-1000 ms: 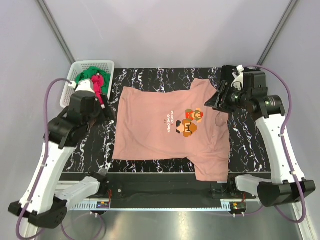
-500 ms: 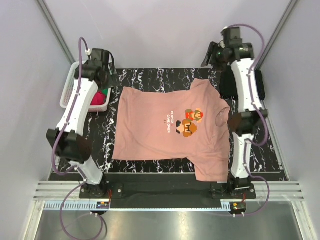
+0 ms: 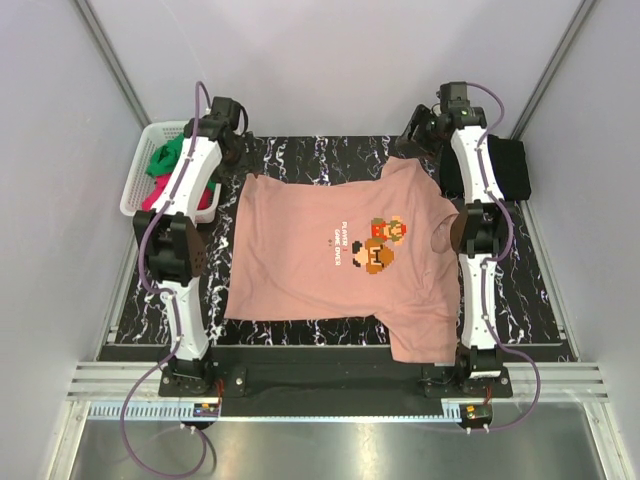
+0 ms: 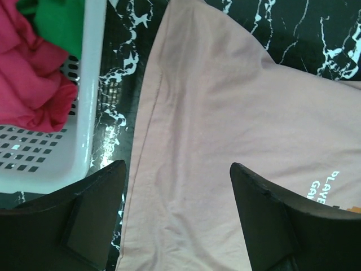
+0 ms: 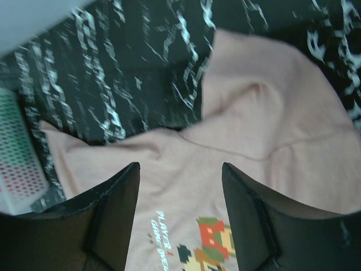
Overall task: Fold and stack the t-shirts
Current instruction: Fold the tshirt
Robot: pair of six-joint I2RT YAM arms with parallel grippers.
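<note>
Pink tee (image 3: 330, 255): spread flat, print side up, across the middle of the worktop (image 3: 300, 155); hem to the left, collar to the right, one sleeve at the far right, the other at the near right and lapping over the near edge.
Print (image 3: 380, 245): pixel figure on the chest, with white text just left of it.
Left hand (image 4: 177, 169): fingers wide apart, gripping nothing; it hangs over the tee's far-left hem corner, with the hem edge running between the two fingers.
Right hand (image 5: 180, 169): fingers wide apart, gripping nothing; it hangs over the far edge of the tee beside the far sleeve, the print just below its fingers in the wrist view.
Contact: neither hand has cloth between its fingers; whether a fingertip touches the tee cannot be told.
Basket (image 3: 138, 165): white and perforated, at the far-left corner of the worktop, just beside the tee's hem corner but apart from it.
Green tee (image 4: 56, 22): crumpled in the basket.
Red tee (image 4: 28, 79): crumpled in the basket, against the green one.
Black tee (image 3: 512, 170): lying at the far-right edge of the worktop, partly behind the right arm.
</note>
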